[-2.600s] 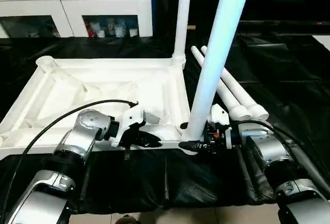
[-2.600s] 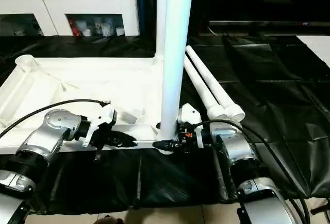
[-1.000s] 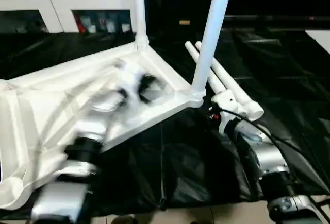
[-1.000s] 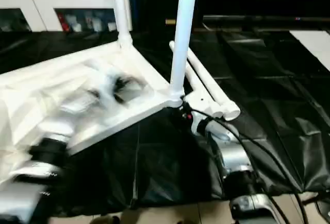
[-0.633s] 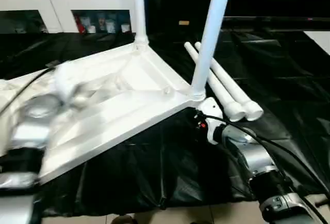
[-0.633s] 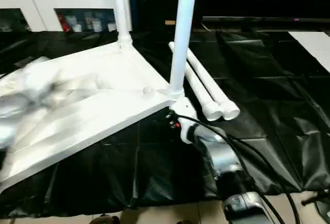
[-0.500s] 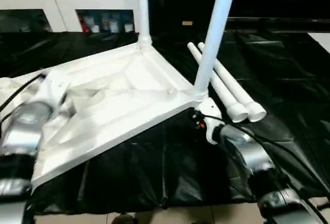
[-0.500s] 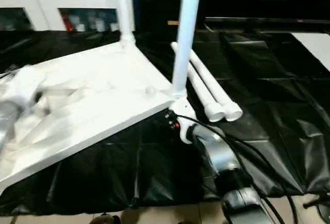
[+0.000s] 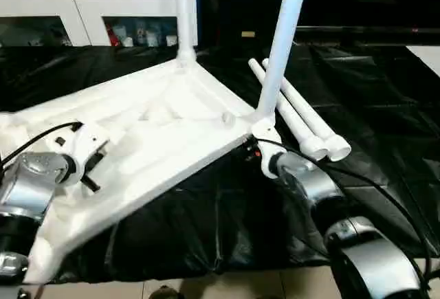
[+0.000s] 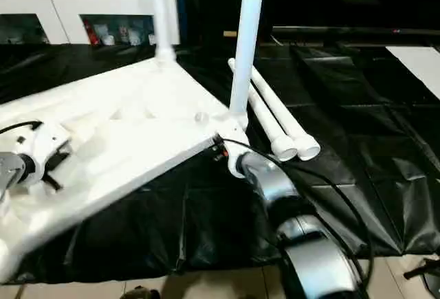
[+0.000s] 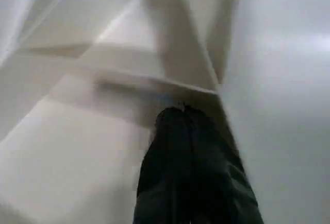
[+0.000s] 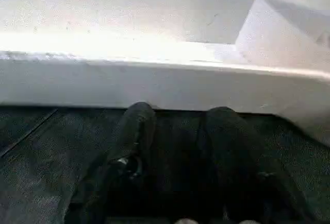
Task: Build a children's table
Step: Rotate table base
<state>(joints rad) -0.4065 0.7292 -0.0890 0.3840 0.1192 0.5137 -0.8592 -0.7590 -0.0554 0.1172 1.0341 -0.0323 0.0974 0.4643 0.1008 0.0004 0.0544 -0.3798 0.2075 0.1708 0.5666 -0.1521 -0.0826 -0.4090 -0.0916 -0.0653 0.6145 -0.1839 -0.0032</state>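
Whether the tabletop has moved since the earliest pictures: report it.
Yes. The tabletop has turned; its leg-bearing near corner swung farther away alongside the loose legs.

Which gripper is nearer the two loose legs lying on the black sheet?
Right. The right gripper sits at the tabletop's near corner, just beside the loose legs. The left gripper is over the ribbed underside, far across the tabletop from them.

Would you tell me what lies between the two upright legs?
Between the far leg and near leg, the tabletop's ribbed underside, per the left eye view.

Black sheet (image 9: 385, 93) carries tabletop (image 9: 158, 134), loose legs (image 9: 302, 124).
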